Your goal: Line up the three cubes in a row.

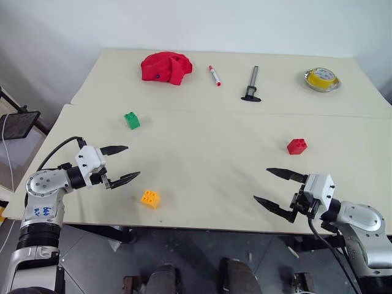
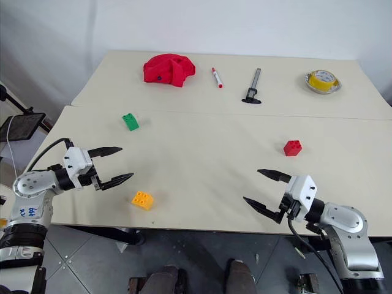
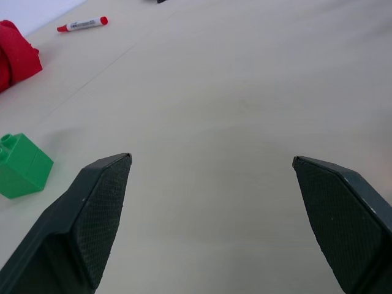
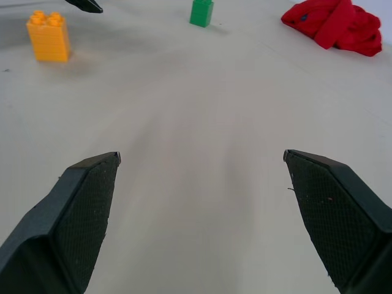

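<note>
From the head camera, a beige desk (image 1: 202, 177) carries three scattered studded cubes: green cube (image 1: 131, 120) far left, orange-yellow cube (image 1: 150, 198) near the front edge, red cube (image 1: 297, 146) to the right. The left claw (image 1: 124, 163) and right claw (image 1: 272, 186) hover spread wide, empty. Along the back lie a red cloth (image 1: 166, 67), a red marker (image 1: 214, 75), its print unreadable, a caliper (image 1: 252, 84) and a roll of tape in a dish.

The left wrist camera shows spread fingers (image 3: 92, 226) near the green cube.

The right wrist camera shows spread fingers (image 4: 73, 214) facing the orange-yellow and green cubes.

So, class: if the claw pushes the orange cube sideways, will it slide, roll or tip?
The orange cube has flat faces and sits squarely on the smooth table, so it would probably slide, not roll. It looks like hard plastic, likely light and stiff. In the right wrist view it stands taller than wide, so a high push might tip it.
</note>
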`<state>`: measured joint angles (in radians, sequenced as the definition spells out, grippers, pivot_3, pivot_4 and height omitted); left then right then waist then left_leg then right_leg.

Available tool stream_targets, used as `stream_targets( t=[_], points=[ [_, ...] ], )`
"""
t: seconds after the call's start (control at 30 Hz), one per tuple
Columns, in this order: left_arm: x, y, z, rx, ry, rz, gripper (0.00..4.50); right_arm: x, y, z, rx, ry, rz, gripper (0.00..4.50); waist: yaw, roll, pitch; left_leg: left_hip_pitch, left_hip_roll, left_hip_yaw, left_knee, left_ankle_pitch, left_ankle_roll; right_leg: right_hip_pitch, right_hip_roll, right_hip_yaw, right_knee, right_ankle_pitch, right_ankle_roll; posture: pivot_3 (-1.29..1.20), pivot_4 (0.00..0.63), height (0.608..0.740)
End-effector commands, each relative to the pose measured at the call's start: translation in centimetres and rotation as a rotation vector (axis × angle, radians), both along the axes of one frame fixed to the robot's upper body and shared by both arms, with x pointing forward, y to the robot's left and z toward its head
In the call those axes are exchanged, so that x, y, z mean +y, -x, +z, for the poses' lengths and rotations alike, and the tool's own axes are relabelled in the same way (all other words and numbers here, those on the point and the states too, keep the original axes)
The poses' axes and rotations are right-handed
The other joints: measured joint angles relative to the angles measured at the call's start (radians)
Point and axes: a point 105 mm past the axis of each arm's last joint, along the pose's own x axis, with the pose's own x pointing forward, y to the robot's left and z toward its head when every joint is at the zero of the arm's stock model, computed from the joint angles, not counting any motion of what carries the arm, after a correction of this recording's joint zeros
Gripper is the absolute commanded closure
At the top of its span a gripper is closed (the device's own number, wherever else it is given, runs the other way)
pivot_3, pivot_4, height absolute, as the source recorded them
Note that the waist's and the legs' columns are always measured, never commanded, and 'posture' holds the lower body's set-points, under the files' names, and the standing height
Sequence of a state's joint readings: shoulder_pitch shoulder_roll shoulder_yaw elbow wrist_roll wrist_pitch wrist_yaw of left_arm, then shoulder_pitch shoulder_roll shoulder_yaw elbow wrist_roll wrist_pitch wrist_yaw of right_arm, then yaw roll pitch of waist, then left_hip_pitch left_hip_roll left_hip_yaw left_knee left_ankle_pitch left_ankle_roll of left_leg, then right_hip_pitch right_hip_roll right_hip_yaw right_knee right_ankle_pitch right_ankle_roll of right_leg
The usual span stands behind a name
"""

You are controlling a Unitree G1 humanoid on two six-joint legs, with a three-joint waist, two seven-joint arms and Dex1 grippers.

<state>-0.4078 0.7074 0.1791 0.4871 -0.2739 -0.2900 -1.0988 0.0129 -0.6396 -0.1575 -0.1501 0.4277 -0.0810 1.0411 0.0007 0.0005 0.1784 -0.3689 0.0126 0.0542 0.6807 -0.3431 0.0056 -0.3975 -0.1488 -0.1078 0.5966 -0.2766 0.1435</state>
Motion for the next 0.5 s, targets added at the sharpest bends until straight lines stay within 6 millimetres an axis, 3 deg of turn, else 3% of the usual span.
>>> stream_targets(
  t=[0.03, 0.13, 0.23, 0.33, 0.43, 0.5],
  points=[
    [0.3, 0.1, 0.6, 0.02, 0.011, 0.006, 0.01, 0.2, -0.2, 0.9, -0.035, -0.02, -0.01, 0.0, 0.0, 0.0, 0.0, 0.0, 0.0, 0.0, 0.0, 0.0, 0.0, 0.0, 0.0, 0.0, 0.0, 0.0, 0.0, 0.0, 0.15, 0.74],
    [-0.2, 0.1, 0.8, 0.129, 0.062, -0.009, 0.01, -2.1, -1.5, 2.6, -0.093, -0.15, -0.218, 0.0, 0.001, 0.0, 0.0, 0.0, 0.0, 0.0, 0.0, 0.0, 0.0, 0.0, 0.0, 0.0, 0.0, 0.0, 0.0, 0.0, 0.15, 0.74],
    [-3.7, 0.7, 3.5, 0.057, 0.164, -0.119, 0.01, -6.4, -0.9, 3.3, -0.154, -0.202, -0.457, 0.0, 0.018, 0.0, 0.0, -0.001, 0.0, -0.001, 0.001, 0.0, 0.0, 0.0, 0.0, 0.0, 0.001, 0.0, 0.001, 0.0, 0.15, 0.74],
    [-7.2, 1.9, 4.8, 0.022, 0.184, -0.25, 0.01, -10.8, 1.1, 2.3, -0.162, -0.188, -0.671, 0.0, 0.031, 0.0, 0.0, -0.001, 0.0, -0.002, 0.002, -0.003, 0.002, 0.001, -0.001, 0.0, 0.0, 0.001, 0.002, 0.0, 0.15, 0.74],
    [-9.0, 2.8, 5.0, 0.025, 0.175, -0.326, 0.01, -13.5, 2.5, 1.8, -0.172, -0.198, -0.818, 0.0, 0.025, 0.0, 0.0, -0.001, 0.0, -0.001, 0.002, -0.004, 0.002, 0.002, 0.0, 0.0, -0.001, 0.001, 0.002, 0.0, 0.15, 0.74],
    [-9.9, 3.5, 4.0, 0.066, 0.136, -0.383, 0.01, -15.0, 3.1, 0.3, -0.116, -0.203, -0.918, 0.0, 0.013, 0.001, 0.0, 0.001, 0.0, 0.003, 0.002, -0.004, 0.002, 0.002, 0.0, 0.001, -0.002, 0.001, 0.002, 0.0, 0.15, 0.74]
  ],
)
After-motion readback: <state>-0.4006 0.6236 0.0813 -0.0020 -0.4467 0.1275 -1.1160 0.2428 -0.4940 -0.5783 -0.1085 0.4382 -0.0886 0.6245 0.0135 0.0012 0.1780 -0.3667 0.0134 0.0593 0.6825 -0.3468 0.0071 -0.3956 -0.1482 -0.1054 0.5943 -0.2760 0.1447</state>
